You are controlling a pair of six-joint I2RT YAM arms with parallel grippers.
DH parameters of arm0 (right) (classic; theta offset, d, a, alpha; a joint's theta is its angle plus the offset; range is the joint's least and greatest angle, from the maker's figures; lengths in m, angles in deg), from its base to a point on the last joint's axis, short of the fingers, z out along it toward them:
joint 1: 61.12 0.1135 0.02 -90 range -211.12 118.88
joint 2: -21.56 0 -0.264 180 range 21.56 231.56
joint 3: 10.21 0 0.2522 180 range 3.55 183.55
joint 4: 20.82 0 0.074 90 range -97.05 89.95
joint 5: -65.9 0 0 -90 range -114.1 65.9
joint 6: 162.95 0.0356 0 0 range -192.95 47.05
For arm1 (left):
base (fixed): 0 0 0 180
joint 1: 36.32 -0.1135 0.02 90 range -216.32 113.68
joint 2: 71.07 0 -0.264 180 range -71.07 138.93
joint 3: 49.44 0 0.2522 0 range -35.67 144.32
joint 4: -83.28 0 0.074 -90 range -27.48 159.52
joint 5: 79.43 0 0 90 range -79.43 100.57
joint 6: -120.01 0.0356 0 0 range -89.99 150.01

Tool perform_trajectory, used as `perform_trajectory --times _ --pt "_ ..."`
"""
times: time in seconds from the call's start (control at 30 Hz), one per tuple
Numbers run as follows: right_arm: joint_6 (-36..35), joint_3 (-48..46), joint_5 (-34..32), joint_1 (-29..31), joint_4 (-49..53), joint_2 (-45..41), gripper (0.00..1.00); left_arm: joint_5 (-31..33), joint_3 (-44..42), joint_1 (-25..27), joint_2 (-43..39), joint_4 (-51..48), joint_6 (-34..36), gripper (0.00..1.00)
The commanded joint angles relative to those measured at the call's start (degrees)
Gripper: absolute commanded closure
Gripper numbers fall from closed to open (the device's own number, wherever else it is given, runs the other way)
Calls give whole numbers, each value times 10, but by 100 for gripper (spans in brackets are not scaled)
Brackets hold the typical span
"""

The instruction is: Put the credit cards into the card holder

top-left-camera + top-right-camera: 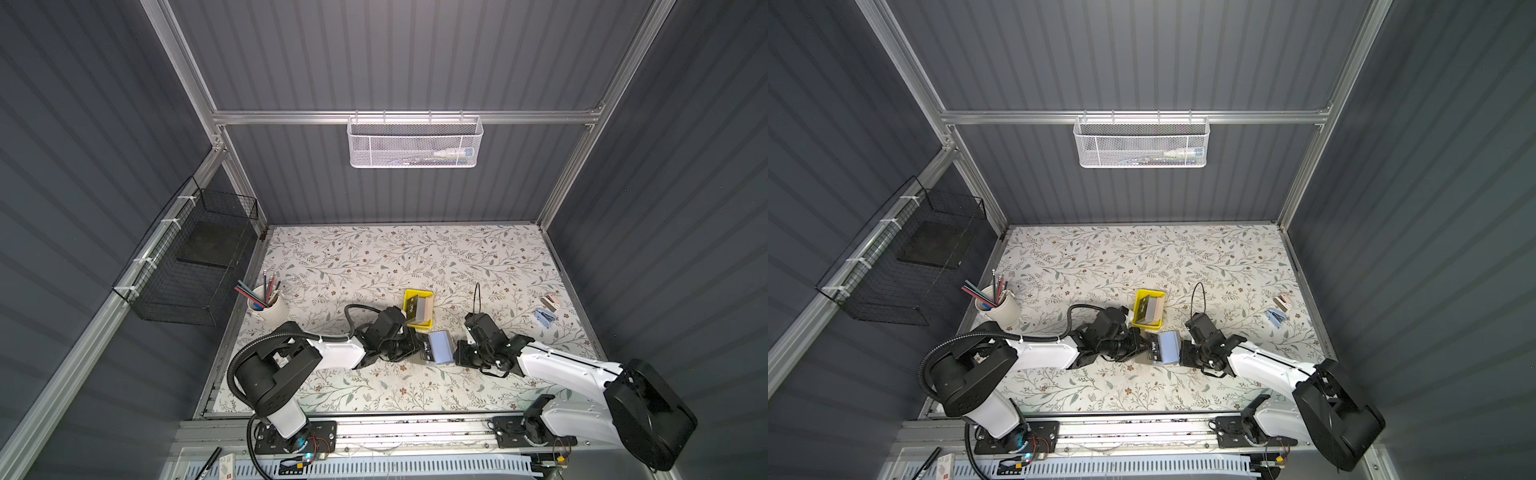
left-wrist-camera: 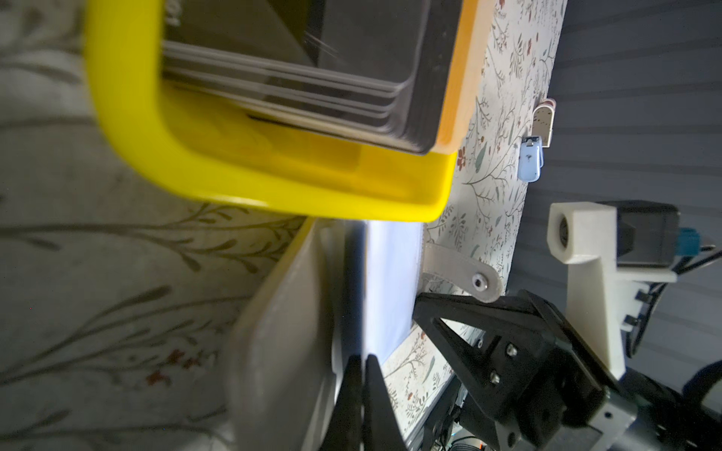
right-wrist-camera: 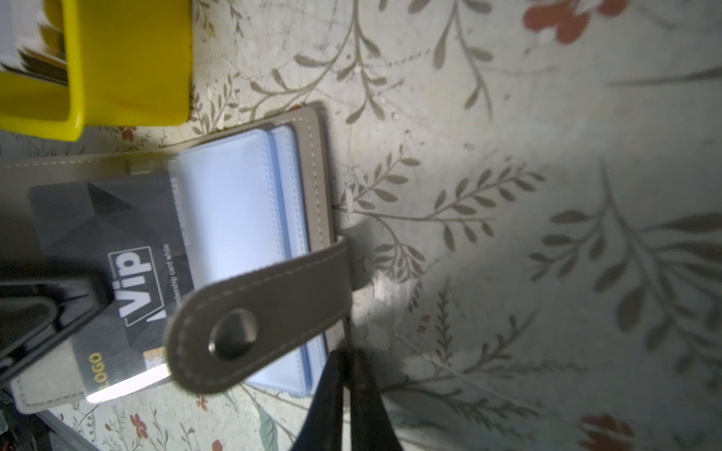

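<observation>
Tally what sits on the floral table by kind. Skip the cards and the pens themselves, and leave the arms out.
Yellow tray: 1
Card holder: 1
Pen cup: 1
Small clip-like pieces: 2, a blue piece and a pinkish piece
Total: 5

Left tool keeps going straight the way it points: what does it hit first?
Most likely the holder: the left tool, shut on a black card, points at its blue sleeves, with the card partly in. Depth past that is unclear.

Card holder (image 1: 440,348) between left hand (image 1: 417,347) and right hand (image 1: 457,354), tray (image 1: 415,292) just behind.
</observation>
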Motion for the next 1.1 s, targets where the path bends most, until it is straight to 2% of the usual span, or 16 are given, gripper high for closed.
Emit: perform_trajectory --times 0.0,0.47,0.63,0.83,0.93,1.07 --pt "5 -13 12 8 17 1 92 -17 -11 -2 15 20 -6 100" --pt "8 -40 37 20 18 -83 91 -17 -38 1 13 23 -7 100" --pt "15 -30 -3 19 54 -116 82 -16 -41 7 22 29 -4 100" --pt "27 -12 -37 14 92 -139 82 -17 -38 15 22 29 6 100" --pt "24 -7 -24 12 91 -151 84 -36 -30 17 23 22 16 100" --pt "12 -10 48 11 44 -149 86 -40 -19 17 30 21 21 99"
